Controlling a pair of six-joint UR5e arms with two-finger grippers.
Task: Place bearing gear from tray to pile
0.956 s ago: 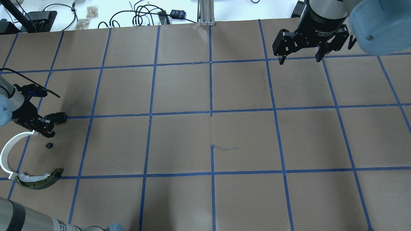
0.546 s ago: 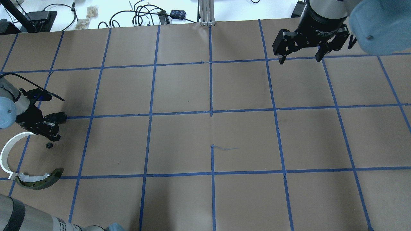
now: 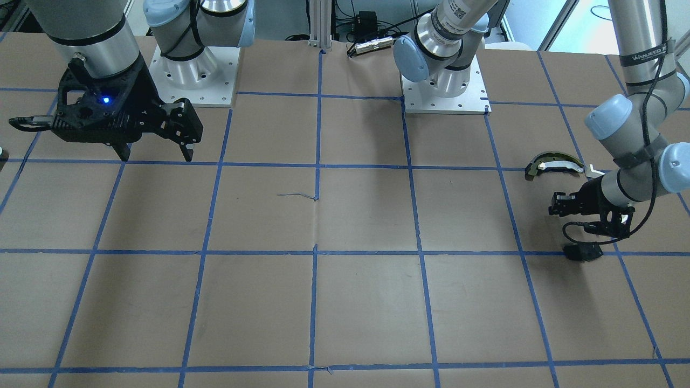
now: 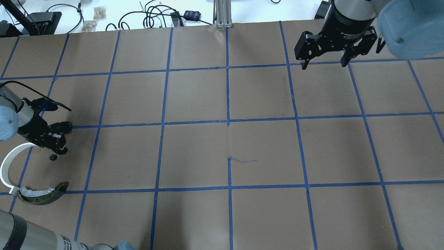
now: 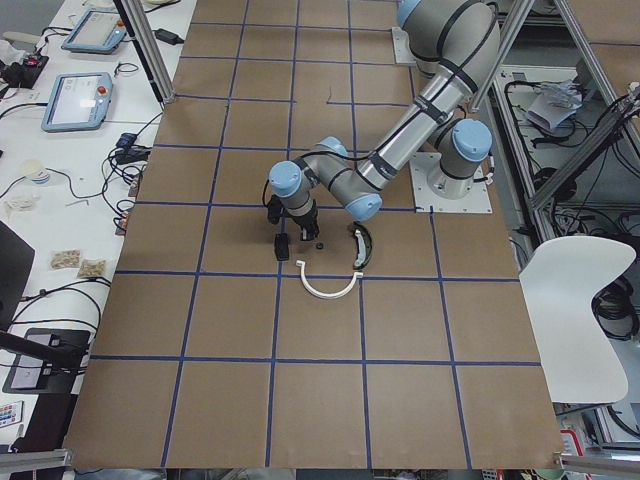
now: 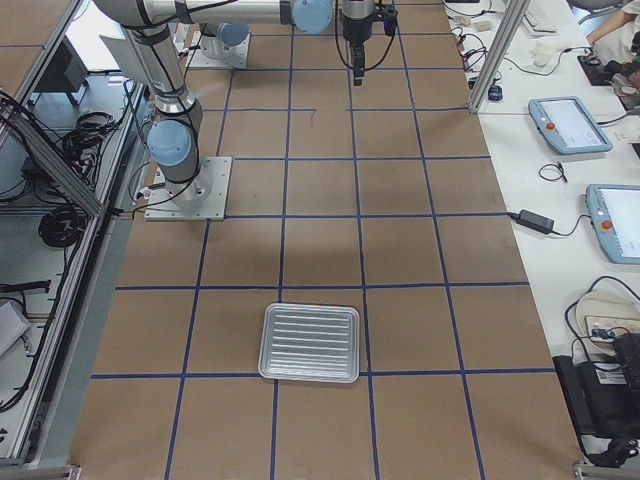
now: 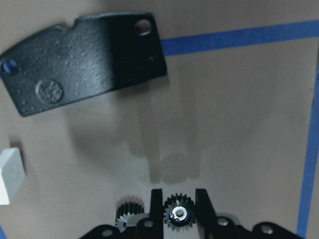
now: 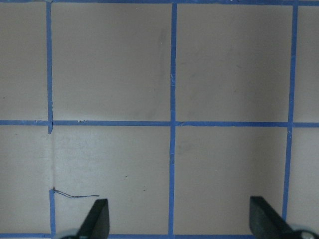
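My left gripper (image 7: 178, 199) is shut on a small black bearing gear (image 7: 178, 215) with a silver hub and holds it just above the paper; its shadow falls below. It hovers within the pile (image 4: 31, 166): a flat black plate (image 7: 84, 59), a thin white half-ring strip (image 4: 5, 166), a dark curved piece with a white band (image 4: 41, 195), and a second small gear (image 4: 52, 157) lying on the table beside the fingers. In the overhead view the left gripper (image 4: 58, 141) is at the far left. My right gripper (image 4: 322, 64) is open and empty, high at the back right.
An empty ribbed metal tray (image 6: 310, 343) lies near the table's right end, showing only in the exterior right view. The table (image 4: 229, 139) is brown paper with a blue tape grid. Cables and boxes (image 4: 156, 15) lie beyond the far edge.
My left gripper has shifted a little to the right above the pile, still holding the gear. The loose gear and my right arm have not moved.
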